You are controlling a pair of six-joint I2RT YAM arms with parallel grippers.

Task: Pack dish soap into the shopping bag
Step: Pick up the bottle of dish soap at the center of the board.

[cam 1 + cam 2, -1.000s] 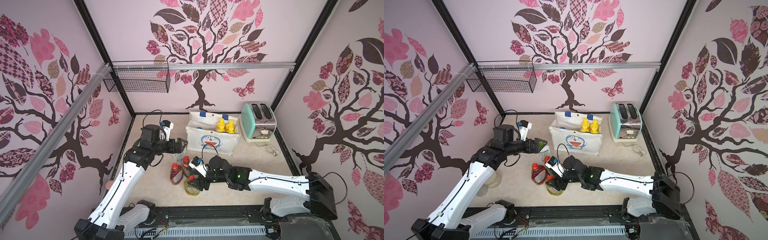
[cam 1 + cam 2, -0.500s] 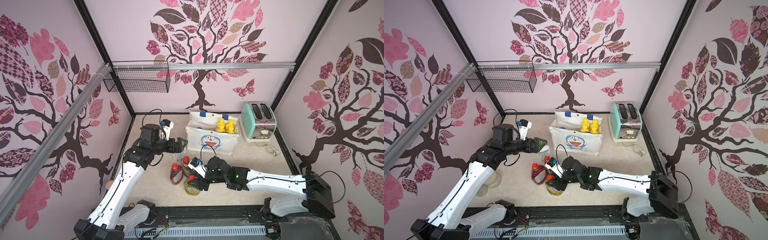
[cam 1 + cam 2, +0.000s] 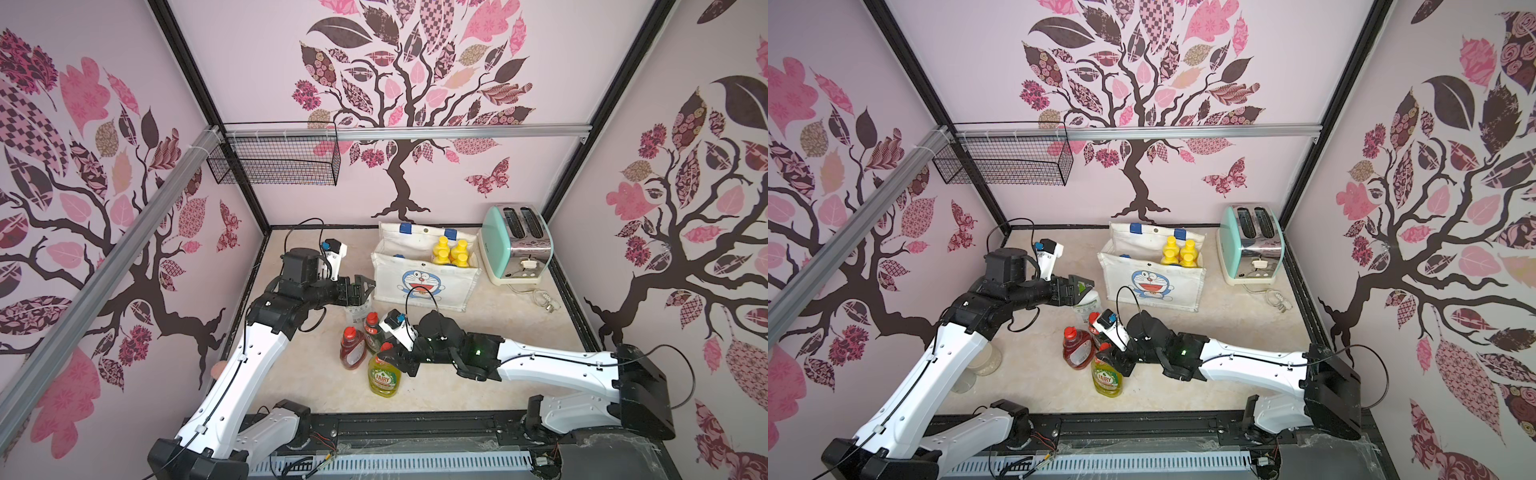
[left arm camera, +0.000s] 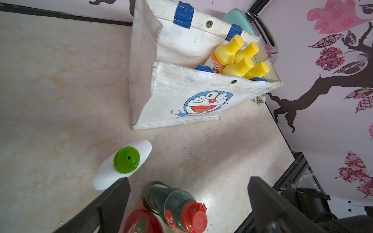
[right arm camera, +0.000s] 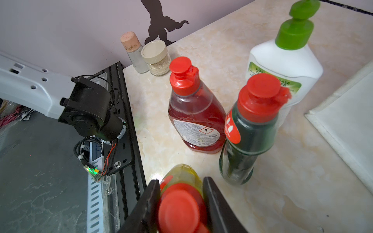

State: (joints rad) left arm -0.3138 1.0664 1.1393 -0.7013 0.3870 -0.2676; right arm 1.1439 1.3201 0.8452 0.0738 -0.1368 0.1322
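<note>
Standing on the counter (image 3: 511,332) near its front edge, the yellow-green bottle (image 3: 384,374) has its red cap between the fingers of the right pincer (image 5: 180,179), which is set narrow with both fingers against the cap. Just behind it stand the red bottle (image 3: 352,351) and the dark green bottle (image 3: 372,332), close together. Farther back is the white bottle (image 4: 105,175) with its green cap. The left pincer (image 4: 187,179) hangs just above that white bottle, spread wide and holding nothing. The bag (image 3: 424,291) stands upright at the back of the counter. Four yellow bottles (image 3: 451,251) are inside it, at the end nearest the toaster (image 3: 517,245), which sits just beside the bag.
</note>
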